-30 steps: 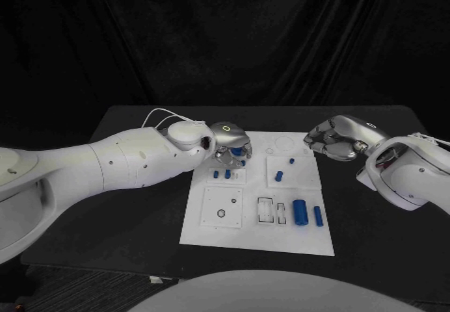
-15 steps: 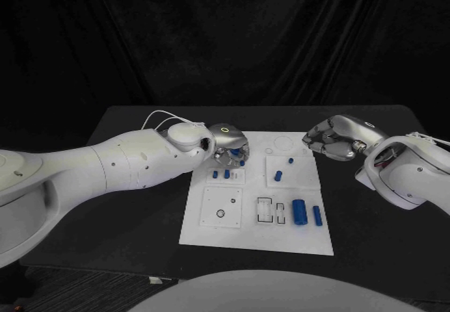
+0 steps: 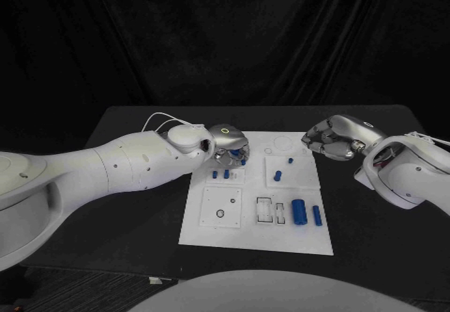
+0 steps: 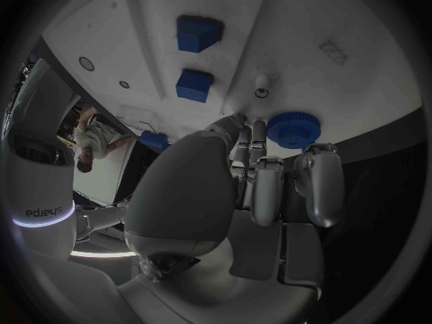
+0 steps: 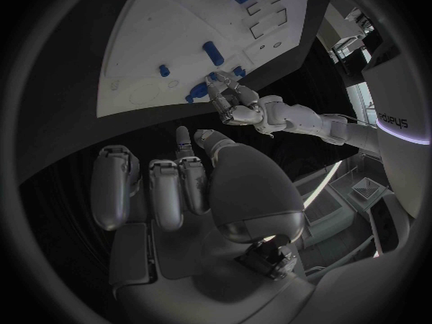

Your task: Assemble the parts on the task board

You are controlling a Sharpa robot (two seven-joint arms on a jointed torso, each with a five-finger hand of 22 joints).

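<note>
The white task board (image 3: 235, 224) lies in the middle of the black table. My left hand (image 3: 228, 144) hovers over its far left corner, fingers curled, pinching a small blue piece at the fingertips, a round blue gear (image 4: 294, 129) beside them. The gear (image 3: 235, 156) sits on the board. Two small blue blocks (image 4: 194, 85) stand just in front of it, seen from the head as two short pieces (image 3: 220, 174). My right hand (image 3: 330, 139) hangs off the board's far right corner, fingers (image 5: 166, 187) curled in and holding nothing.
More blue parts lie on the board: a small peg (image 3: 291, 160), a short cylinder (image 3: 278, 175), a thick cylinder (image 3: 300, 211) and a thinner one (image 3: 318, 216). Empty outlined slots (image 3: 273, 211) and a ring recess (image 3: 221, 212) sit near the front.
My left hand has dipped slightly toward the board with the small blue piece. The right hand has stayed where it was.
</note>
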